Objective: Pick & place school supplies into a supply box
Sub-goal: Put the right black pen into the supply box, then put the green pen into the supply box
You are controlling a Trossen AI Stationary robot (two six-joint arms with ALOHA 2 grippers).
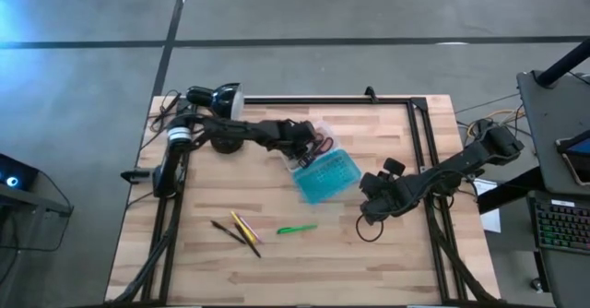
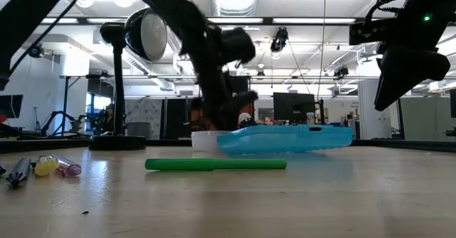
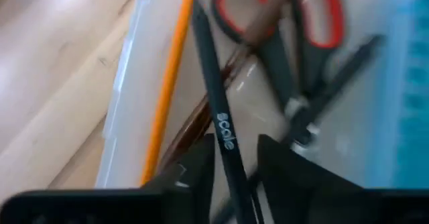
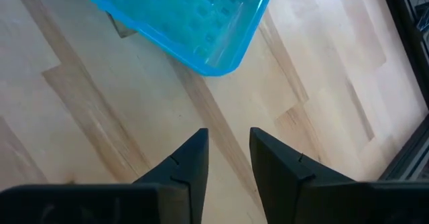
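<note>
Dark pen, loose between the opening left hand fingers over the supply box: light, stiff, slippery; you gripped it mid-barrel. Right hand hovers spread beside the box.

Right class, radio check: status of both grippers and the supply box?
Left gripper over clear half of hinged plastic box, opening, letting go of dark pen. Right gripper open, empty, beside teal half. Green marker, pencils on table; nothing blocking.

- surface: pale wood planks, smooth, matt
- box: teal see-through plastic half, glossy; clear whitish plastic half
- scissors: red plastic handles, glossy
- dark pen: matt plastic
- green marker: smooth plastic
- left pincer: dark matt plastic
</note>
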